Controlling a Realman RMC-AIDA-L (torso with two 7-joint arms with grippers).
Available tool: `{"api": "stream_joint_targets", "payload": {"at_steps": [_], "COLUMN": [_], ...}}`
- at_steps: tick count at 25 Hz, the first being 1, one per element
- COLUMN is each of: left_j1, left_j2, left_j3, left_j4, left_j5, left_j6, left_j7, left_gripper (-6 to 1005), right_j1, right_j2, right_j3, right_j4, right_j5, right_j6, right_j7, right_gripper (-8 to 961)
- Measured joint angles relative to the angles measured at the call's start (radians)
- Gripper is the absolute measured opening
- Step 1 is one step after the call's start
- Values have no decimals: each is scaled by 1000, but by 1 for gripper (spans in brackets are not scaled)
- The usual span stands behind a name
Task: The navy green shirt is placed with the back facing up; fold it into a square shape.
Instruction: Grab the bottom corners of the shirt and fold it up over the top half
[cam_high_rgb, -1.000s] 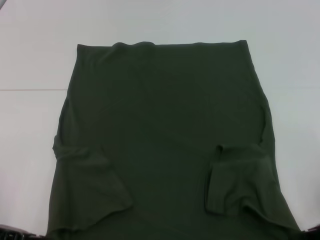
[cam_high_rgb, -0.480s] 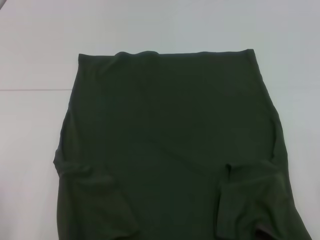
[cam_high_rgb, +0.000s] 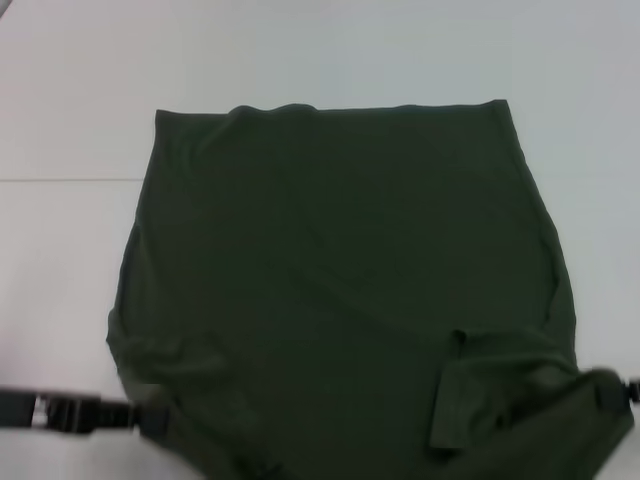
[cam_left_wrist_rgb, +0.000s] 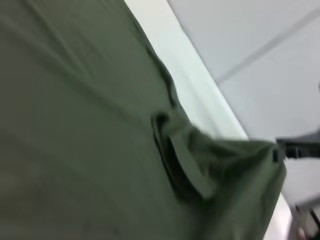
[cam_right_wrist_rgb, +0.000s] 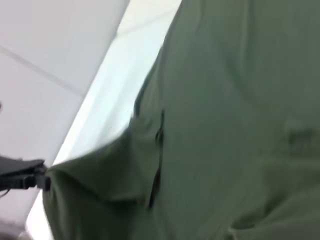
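Observation:
The navy green shirt (cam_high_rgb: 340, 260) lies plain side up on the white table (cam_high_rgb: 70, 90), its far hem straight. Its near end is raised off the surface. My left gripper (cam_high_rgb: 150, 418) is at the near left corner, shut on the cloth there. My right gripper (cam_high_rgb: 612, 390) grips the near right corner. A sleeve (cam_high_rgb: 470, 400) is folded inward on the right. The left wrist view shows the shirt (cam_left_wrist_rgb: 75, 125) pulled to a point at the right gripper (cam_left_wrist_rgb: 290, 150). In the right wrist view the shirt (cam_right_wrist_rgb: 240, 100) is drawn to the left gripper (cam_right_wrist_rgb: 35, 180).
A thin seam line (cam_high_rgb: 60, 180) crosses the table on the left. Bare white tabletop surrounds the shirt on the far side and on both flanks.
Both grippers have come into view at the near corners. The shirt's near end has risen and shifted away from me, with the folded sleeves carried along.

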Motion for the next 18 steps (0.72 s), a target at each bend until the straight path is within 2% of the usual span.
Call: {"api": "stream_joint_targets", "payload": {"at_steps": [3, 6, 7, 12, 18], "left_j1": [-33, -48, -74, -115, -156], "left_j2": [21, 29, 45, 70, 83], "left_j3": [-34, -45, -55, -93, -97], "left_j4": [-76, -112, -161, -182, -220], "left_j5": [-1, -2, -2, -3, -34], "left_j6": [-85, -133, -212, -275, -446], "left_j7": [-7, -8, -8, -9, -19], "left_gripper": [50, 50, 50, 50, 50], "right_j1": [26, 42, 52, 73, 97], "right_j2": [-10, -13, -13, -13, -10], "right_j3": [34, 62, 69, 69, 65], "right_j4": [31, 38, 38, 50, 92], "right_j5": [17, 43, 63, 144, 191], "right_j6": [58, 99, 136, 216, 305], "right_j7": [2, 11, 18, 31, 22], "right_gripper": [63, 63, 63, 62, 62]}}
